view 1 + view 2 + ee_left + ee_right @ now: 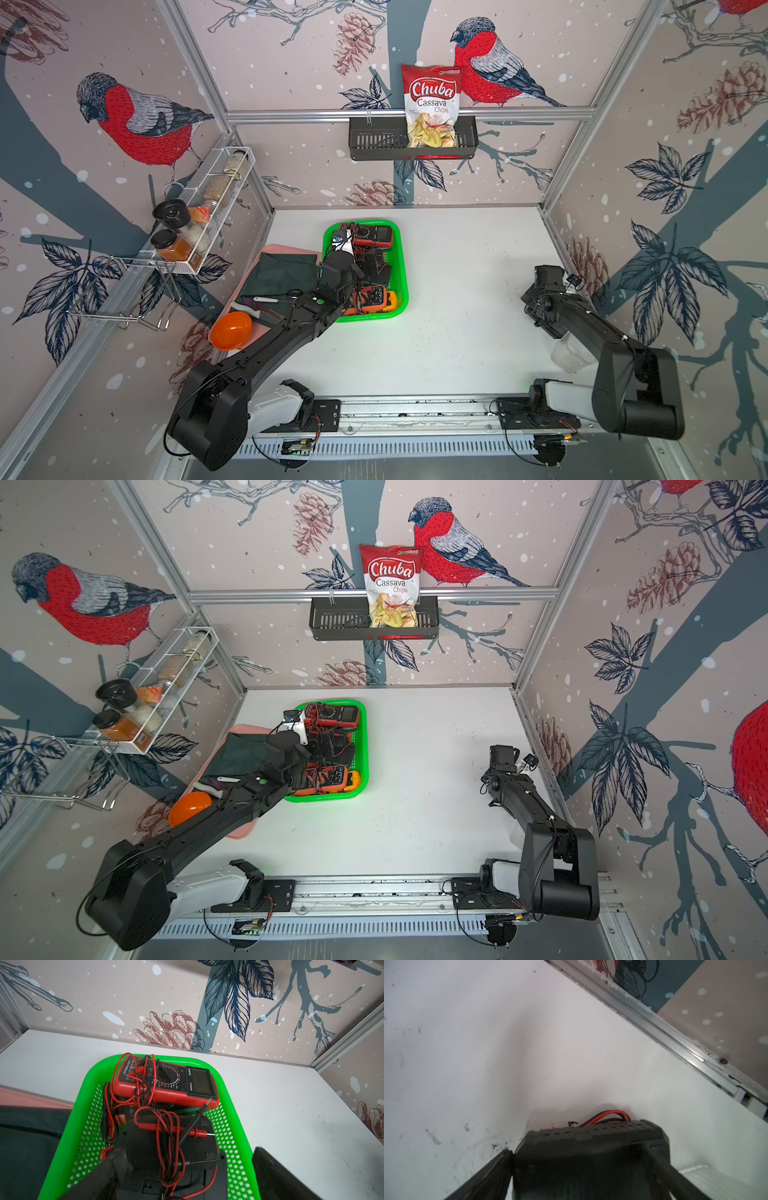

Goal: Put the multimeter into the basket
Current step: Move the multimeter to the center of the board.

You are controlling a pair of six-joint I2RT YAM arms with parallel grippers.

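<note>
left end effector (187, 1152) apart over basket (80, 1105); red multimeter (166, 1082) and orange multimeter (380, 301) inside. right end effector (580, 1149) straddles black box (591, 1136) on tabletop (488, 1043), clamped or not: can't tell.

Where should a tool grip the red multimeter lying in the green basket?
Likely best: pinch its two long edges at the display end, coming straight down. The red multimeter lies face up, topmost in the green basket; tangled leads cover its dial end, while the display end is mostly clear.
</note>
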